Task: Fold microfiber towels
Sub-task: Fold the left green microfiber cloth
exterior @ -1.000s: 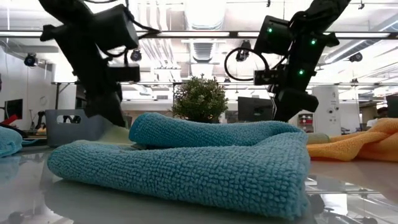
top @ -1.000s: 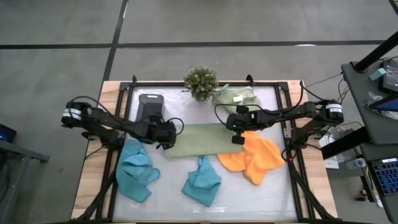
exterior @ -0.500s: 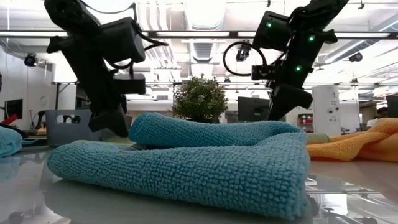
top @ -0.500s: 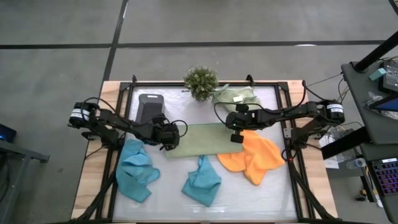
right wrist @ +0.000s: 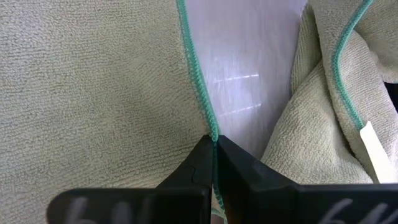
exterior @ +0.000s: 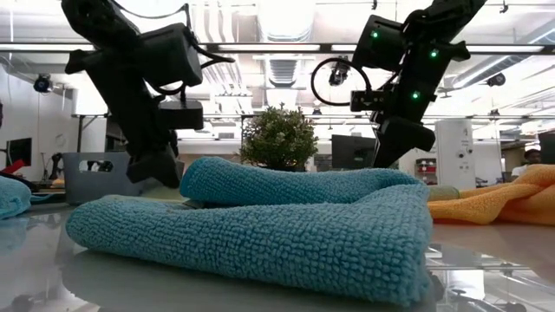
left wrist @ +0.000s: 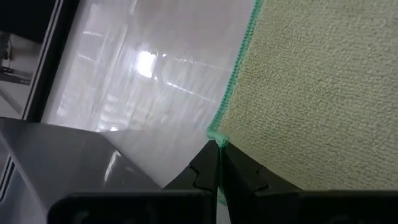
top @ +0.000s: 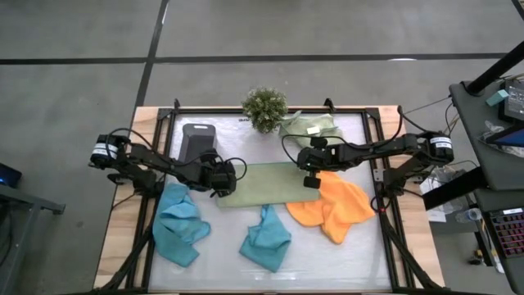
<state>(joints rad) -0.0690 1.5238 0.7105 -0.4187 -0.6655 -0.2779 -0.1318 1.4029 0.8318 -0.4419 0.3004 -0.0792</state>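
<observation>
Over the last second the left gripper (top: 219, 182) has slid inward along the table while the right gripper (top: 312, 174) stayed put, both pinched shut on the flat sage-green towel (top: 266, 185) mid-table, so a release looks imminent.

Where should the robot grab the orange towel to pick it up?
Probably at a raised fold along the edge of the orange towel, coming straight down from above. It lies crumpled, so its ridges stand up for fingers to pinch. The right hand is nearest, but it is shut on the sage-green towel.
</observation>
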